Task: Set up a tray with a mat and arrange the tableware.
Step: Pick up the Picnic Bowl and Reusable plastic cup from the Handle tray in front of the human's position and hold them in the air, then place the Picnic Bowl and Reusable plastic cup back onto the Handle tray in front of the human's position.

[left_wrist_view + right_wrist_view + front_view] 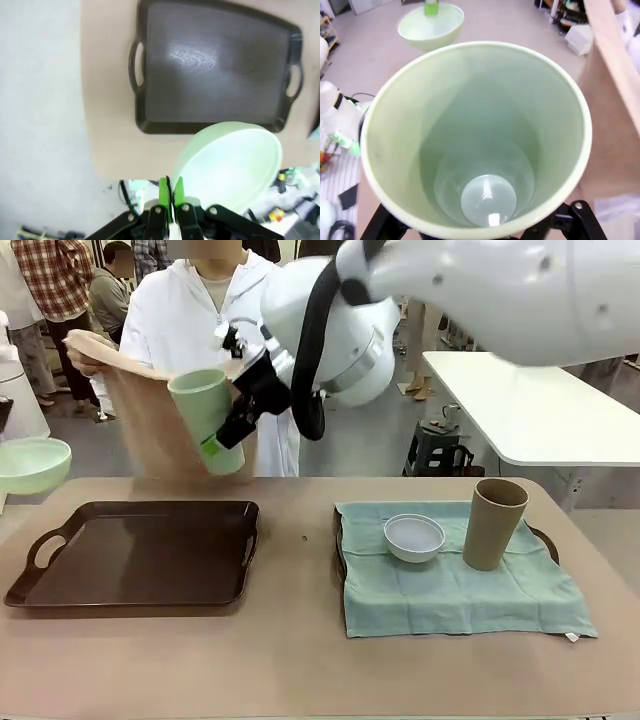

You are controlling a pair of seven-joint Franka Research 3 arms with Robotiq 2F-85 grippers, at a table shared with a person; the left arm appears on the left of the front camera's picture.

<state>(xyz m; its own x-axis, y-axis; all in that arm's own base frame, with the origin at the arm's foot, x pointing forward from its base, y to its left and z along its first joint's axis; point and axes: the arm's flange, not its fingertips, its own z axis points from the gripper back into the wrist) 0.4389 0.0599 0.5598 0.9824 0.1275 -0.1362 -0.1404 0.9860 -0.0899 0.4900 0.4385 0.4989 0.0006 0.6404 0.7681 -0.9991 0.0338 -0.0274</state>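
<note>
Two pincers both carry tableware: the left gripper (171, 192) is clenched on the rim of the pale green bowl (30, 462), with the bare brown tray (140, 550) below and ahead of its fingers. The right gripper (232, 425) grasps the pale green cup (208, 418), tilted, above the tray's far edge. I judge the person's tan mat (140, 400), behind that cup, should go down first, so both pincers should hold off.
</note>
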